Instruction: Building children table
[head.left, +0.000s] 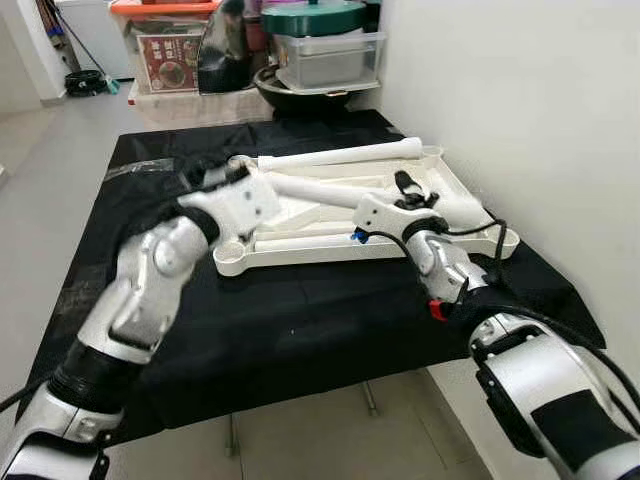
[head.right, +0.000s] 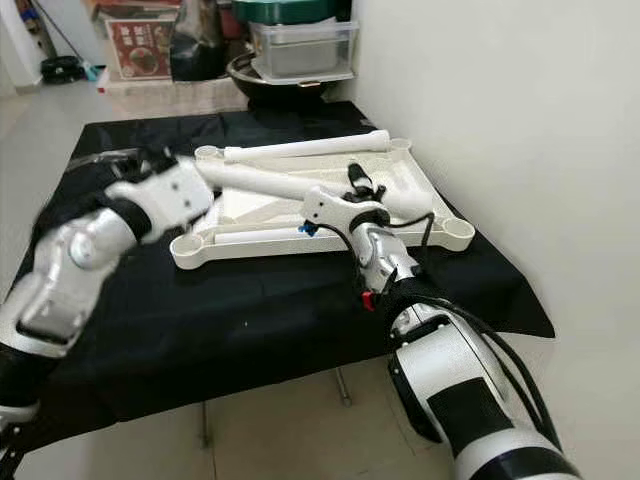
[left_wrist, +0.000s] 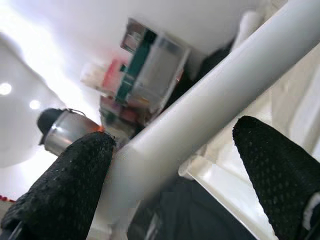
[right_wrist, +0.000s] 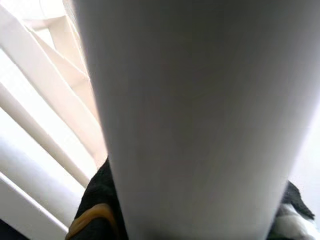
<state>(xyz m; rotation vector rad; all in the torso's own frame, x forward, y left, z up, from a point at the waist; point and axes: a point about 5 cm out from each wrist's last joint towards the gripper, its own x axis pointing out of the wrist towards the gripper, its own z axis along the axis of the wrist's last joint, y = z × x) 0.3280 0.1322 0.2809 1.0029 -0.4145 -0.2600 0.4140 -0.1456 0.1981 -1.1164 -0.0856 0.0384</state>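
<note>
Right gripper (head.left: 405, 190) fingers clenched on table leg (head.left: 330, 190) | left gripper (head.left: 235, 172) released, straddling it | risk: leg slips over tabletop (head.left: 455, 180).

This looks like a room in a home, used partly for storage. A small worktop (head.left: 300, 330) covered with a black cloth stands against a plain white wall (head.left: 500, 90) on a grey tiled floor (head.left: 40, 150). Behind it, household things are piled: clear plastic storage boxes (head.left: 330, 55), one with an orange lid (head.left: 165, 8), and a dark bowl (head.left: 300, 95).
</note>
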